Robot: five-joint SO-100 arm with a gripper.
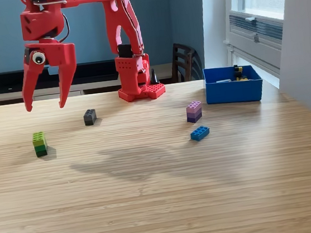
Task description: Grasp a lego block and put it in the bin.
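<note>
Several lego blocks lie on the wooden table: a green block (pixel 39 144) at the exterior view's left, a dark grey block (pixel 90 116), a purple stacked block (pixel 194 111) and a blue block (pixel 199 133). The blue bin (pixel 233 91) stands at the right rear, with a few small pieces inside. My red gripper (pixel 45 106) hangs open in the air above and slightly behind the green block, fingers pointing down, nothing between them.
The arm's red base (pixel 140 90) is bolted at the table's back edge. A dark chair (pixel 183 61) stands behind the table, a black shelf (pixel 55 76) runs along the blue wall, and a white window wall closes the right side.
</note>
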